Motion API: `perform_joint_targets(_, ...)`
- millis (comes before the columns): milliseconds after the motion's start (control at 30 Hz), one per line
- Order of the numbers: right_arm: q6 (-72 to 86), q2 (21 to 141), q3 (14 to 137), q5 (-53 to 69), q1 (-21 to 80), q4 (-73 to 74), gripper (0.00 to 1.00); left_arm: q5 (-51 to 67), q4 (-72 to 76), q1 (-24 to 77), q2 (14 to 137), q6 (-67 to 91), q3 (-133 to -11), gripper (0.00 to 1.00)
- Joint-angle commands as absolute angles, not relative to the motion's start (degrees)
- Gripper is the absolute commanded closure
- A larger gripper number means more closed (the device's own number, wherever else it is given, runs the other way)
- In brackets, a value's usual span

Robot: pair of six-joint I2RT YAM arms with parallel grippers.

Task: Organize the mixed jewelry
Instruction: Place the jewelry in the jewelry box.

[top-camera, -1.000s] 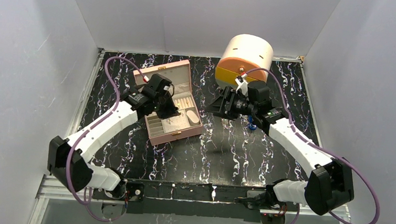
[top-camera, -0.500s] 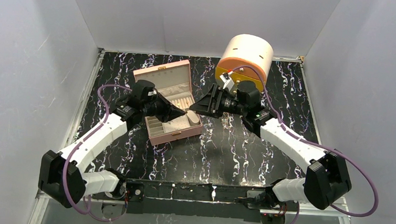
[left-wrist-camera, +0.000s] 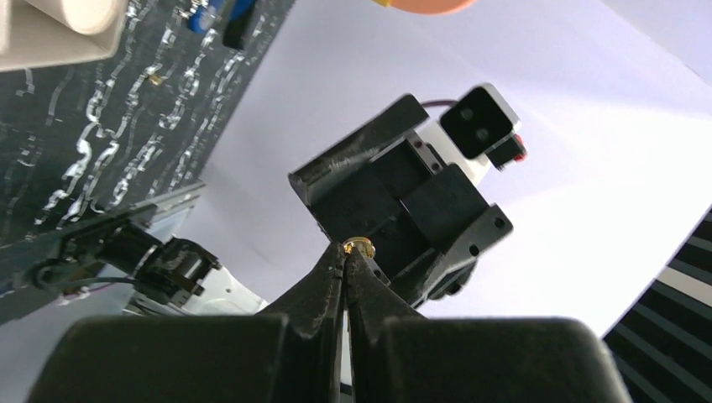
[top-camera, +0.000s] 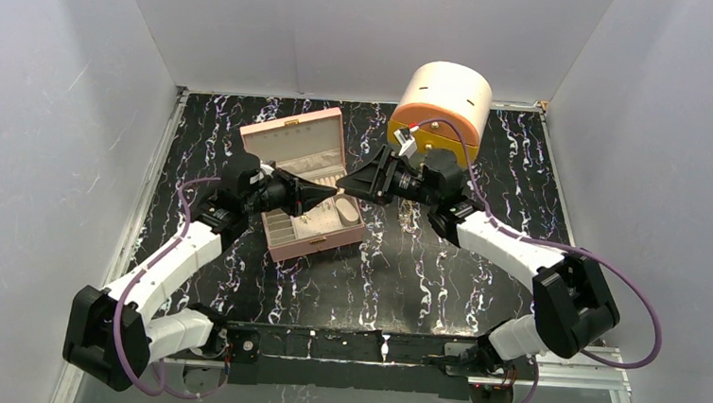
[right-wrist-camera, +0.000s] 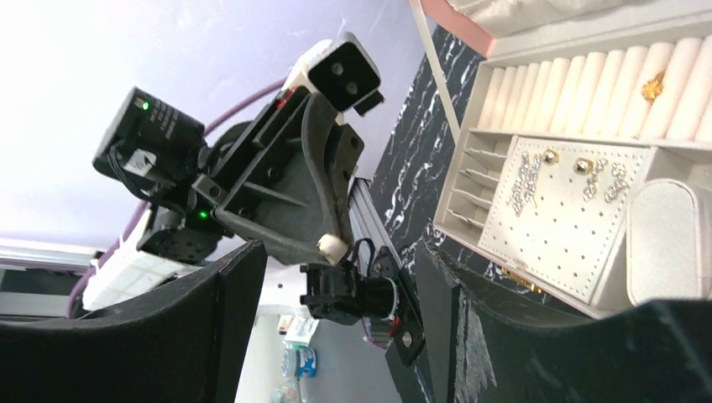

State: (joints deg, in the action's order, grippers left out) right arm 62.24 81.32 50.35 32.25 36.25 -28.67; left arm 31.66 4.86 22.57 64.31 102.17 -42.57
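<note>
Handover step, seemingly: left jaws closed on a gold stud (left-wrist-camera: 359, 246), above the pink box's (top-camera: 317, 241) right edge. Right jaws wide apart, empty, facing it. Next: right jaws must close squarely on the stud before left releases.

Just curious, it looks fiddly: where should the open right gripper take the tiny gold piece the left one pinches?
Probably its exposed end: the gold piece pokes past the shut tips of the left gripper, so the right gripper should approach head-on.

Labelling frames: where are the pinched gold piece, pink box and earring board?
gold piece (left-wrist-camera: 359, 246), left wrist view, its head
pink box (top-camera: 295, 142), top view, open lid
earring board (right-wrist-camera: 562, 243), right wrist view, bare holes
</note>
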Motion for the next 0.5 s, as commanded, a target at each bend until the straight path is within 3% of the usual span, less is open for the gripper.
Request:
perform_joint_targets(0,67.1,82.1,51.7,31.3,36.3,-40.4,0.26,34.7,11.7,21.9,61.4,108.6,-41.1,1.00)
perform_joint_targets(467,76.6,84.7,51.3,35.3,36.3,-53.5,0.49,35.2,19.0,21.8,60.4,116.0,-38.7,1.00)
